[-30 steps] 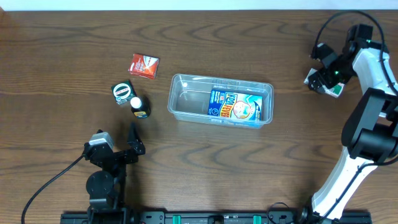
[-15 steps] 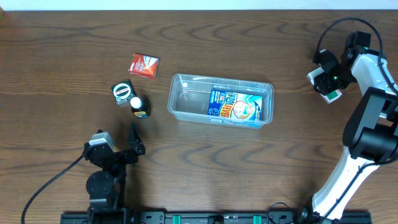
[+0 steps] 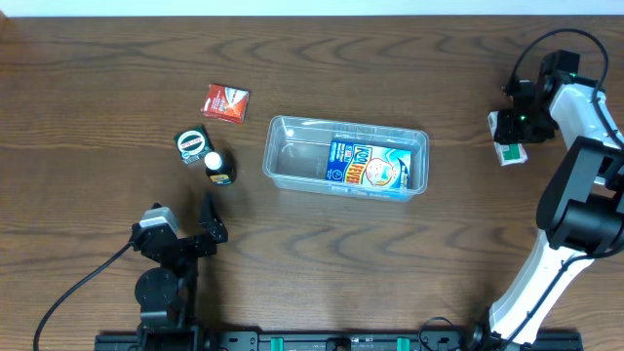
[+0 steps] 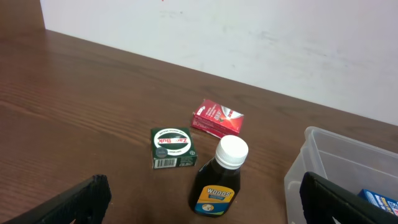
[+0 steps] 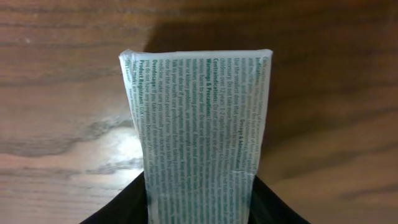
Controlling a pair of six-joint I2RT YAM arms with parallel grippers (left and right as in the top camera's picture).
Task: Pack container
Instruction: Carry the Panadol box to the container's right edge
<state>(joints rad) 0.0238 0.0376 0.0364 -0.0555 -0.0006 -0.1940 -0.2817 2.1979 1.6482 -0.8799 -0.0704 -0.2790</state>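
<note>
The clear plastic container (image 3: 276, 156) lies mid-table with a blue-and-white carton (image 3: 366, 166) inside it. Its corner shows in the left wrist view, container (image 4: 323, 155). At the far right, my right gripper (image 3: 514, 127) is closing on a white box with green print (image 3: 510, 151). The right wrist view has that white box (image 5: 199, 124) between both fingers of the right gripper (image 5: 199, 211), just over the wood. My left gripper (image 3: 208, 224) stands open near the front left, fingers wide apart and holding nothing. From its own camera the left gripper (image 4: 208, 205) faces the bottle.
Left of the container lie a red packet (image 3: 225, 102), a green Zam-Buk box (image 3: 193, 144) and a dark Woods bottle with a white cap (image 3: 219, 166). The left wrist view repeats the red packet (image 4: 216, 117), green box (image 4: 173, 147) and bottle (image 4: 217, 183).
My right gripper has partly closed onto the white box and shifted slightly toward me, turning the box with it. The left arm has not moved.
</note>
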